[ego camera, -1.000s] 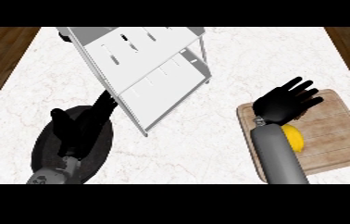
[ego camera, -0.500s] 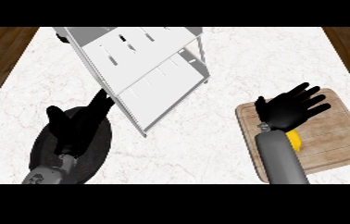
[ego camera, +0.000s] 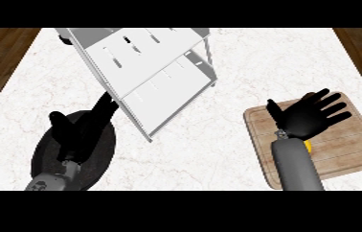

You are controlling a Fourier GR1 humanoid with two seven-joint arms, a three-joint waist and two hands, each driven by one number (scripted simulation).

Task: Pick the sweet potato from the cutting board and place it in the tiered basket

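Observation:
A wooden cutting board (ego camera: 338,149) lies at the right of the marble counter. Only a small yellow-orange bit of the sweet potato (ego camera: 308,145) shows on it, beside my right wrist; the rest is hidden under the arm. My right hand (ego camera: 308,116) hovers open above the board, fingers spread and pointing up-right, holding nothing. The white tiered basket (ego camera: 148,68) stands at the upper middle, its shelves tilted in view. My left hand (ego camera: 81,130) is open at the lower left, fingers pointing toward the basket's lower corner.
A dark round pan (ego camera: 42,154) lies under my left hand at the lower left. Wooden floor (ego camera: 14,49) shows past the counter's left and right edges. Bare marble (ego camera: 226,130) lies between the basket and the cutting board.
My right hand has slid right and slightly down over the cutting board, covering more of the sweet potato. The left hand has barely moved.

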